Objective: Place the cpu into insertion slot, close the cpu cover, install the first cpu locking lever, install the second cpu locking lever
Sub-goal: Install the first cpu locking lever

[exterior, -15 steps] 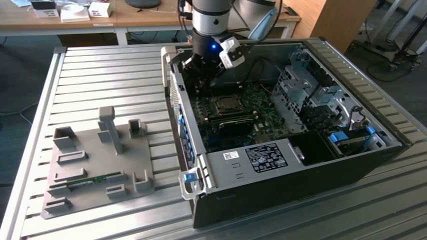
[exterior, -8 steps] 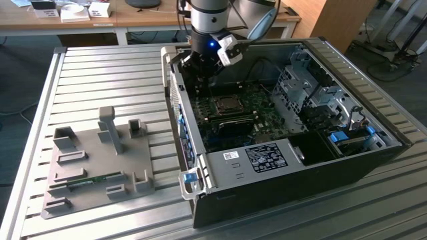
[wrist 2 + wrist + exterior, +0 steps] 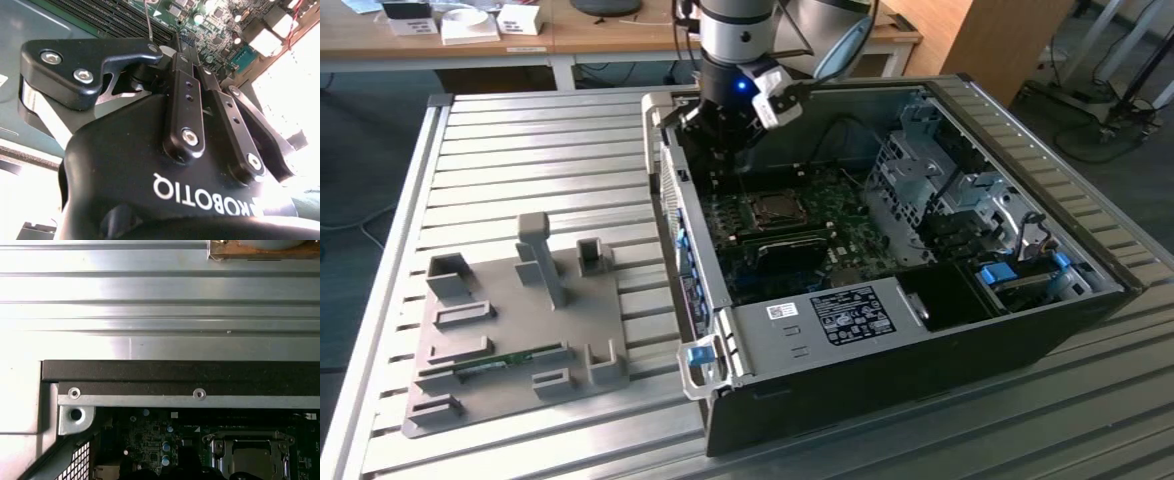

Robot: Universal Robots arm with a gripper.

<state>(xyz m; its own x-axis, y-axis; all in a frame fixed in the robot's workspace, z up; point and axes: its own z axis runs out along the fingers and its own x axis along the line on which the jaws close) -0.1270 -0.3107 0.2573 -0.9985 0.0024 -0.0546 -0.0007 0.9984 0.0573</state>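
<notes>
We see the claw [image 3: 724, 158] lowered into the open computer case [image 3: 1067, 330], which lies on the slatted tabletop [image 3: 534, 150] toward 3 o'clock in the exterior view. There the claw hangs just off the slot, at about its 11 o'clock. In the second wrist view its fingers [image 3: 185, 90] are drawn together with no gap we can make out. A thin wire locking lever [image 3: 148, 20] stands against their tips; whether it is pinched we cannot tell. The cpu [image 3: 778, 209] sits in its slot on the motherboard [image 3: 854, 235], near the middle of the case. The cpu cover [image 3: 218, 449] lies flat around its silver top. A grey fixture plate [image 3: 507, 300] rests at 8 o'clock on the tabletop.
</notes>
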